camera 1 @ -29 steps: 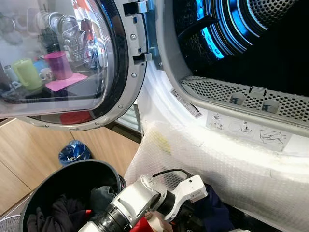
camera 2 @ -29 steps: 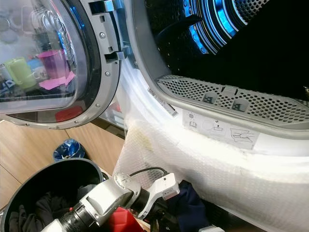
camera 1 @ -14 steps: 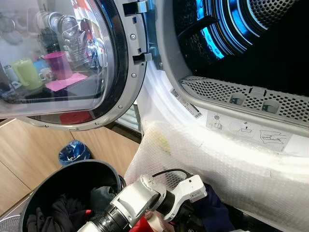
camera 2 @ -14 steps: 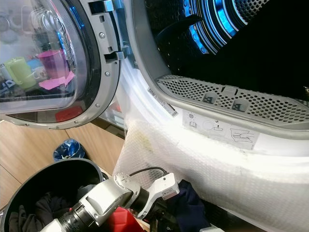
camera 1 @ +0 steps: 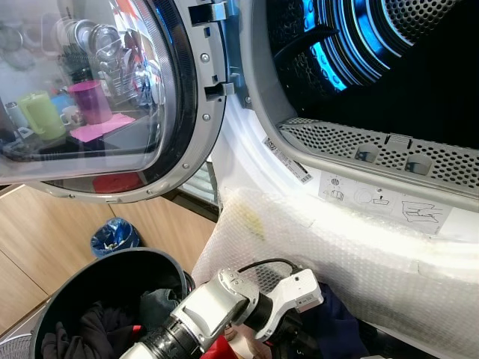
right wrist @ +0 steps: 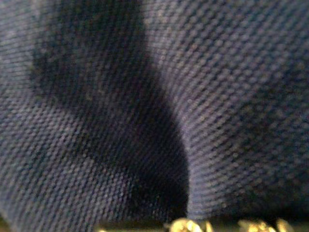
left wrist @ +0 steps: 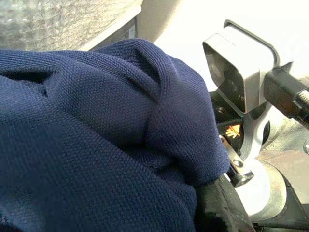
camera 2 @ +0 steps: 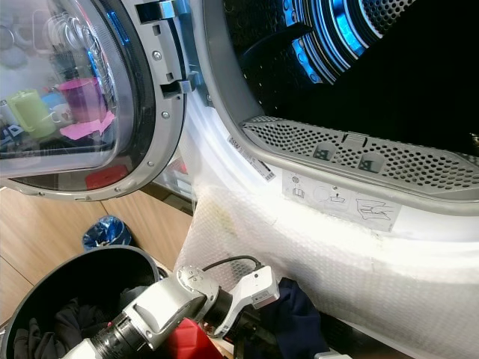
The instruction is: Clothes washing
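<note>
Left arm extends low across the front of the open washer drum, wrist bent toward the bubble-wrapped sill. Navy garment is bunched directly over the left fingers; finger aperture cannot be determined. Black laundry basket sits behind the wrist

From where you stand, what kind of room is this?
Probably a home laundry corner: a washer with its door open and drum lit blue, and a black basket of dark clothes beside it.
</note>
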